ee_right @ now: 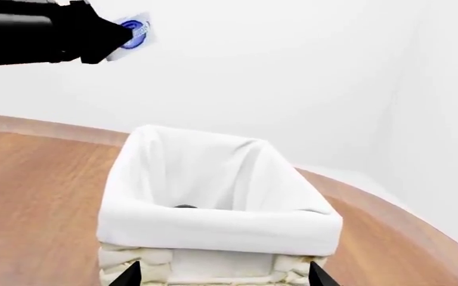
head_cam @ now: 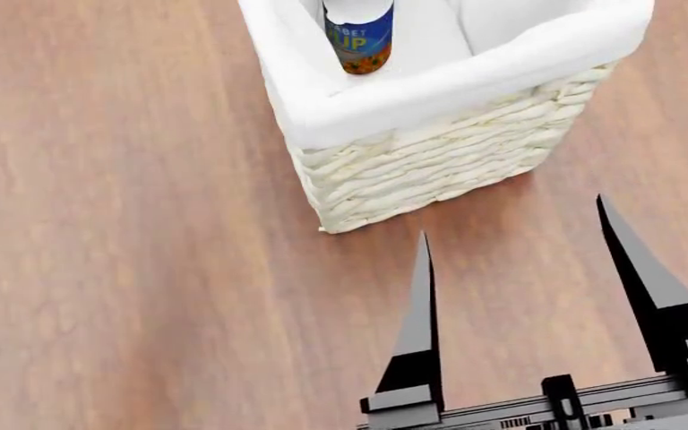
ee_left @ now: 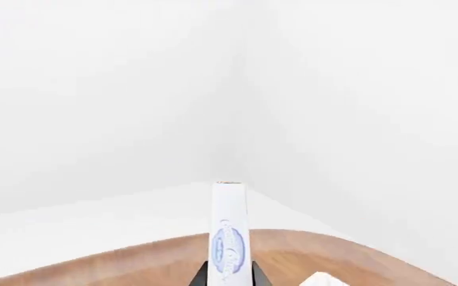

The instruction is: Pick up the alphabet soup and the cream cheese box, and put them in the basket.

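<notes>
The alphabet soup [head_cam: 358,36] stands upright inside the basket [head_cam: 440,170], close to its near wall. My left gripper [ee_left: 229,281] is shut on the cream cheese box [ee_left: 229,232], which I see edge-on between the dark fingers. In the right wrist view, the left gripper [ee_right: 121,36] holds the cream cheese box [ee_right: 138,30] high in the air, above and beyond one far corner of the basket [ee_right: 213,223]. My right gripper [head_cam: 514,217] is open and holds nothing. It sits low in front of the basket's near wall, fingers spread wide, and its tips [ee_right: 133,268] frame that wall.
The basket rests on a brown wooden table [head_cam: 129,269] with a curved far edge [ee_right: 404,208]. White walls stand behind it. A corner of the white liner [ee_left: 324,279] shows in the left wrist view.
</notes>
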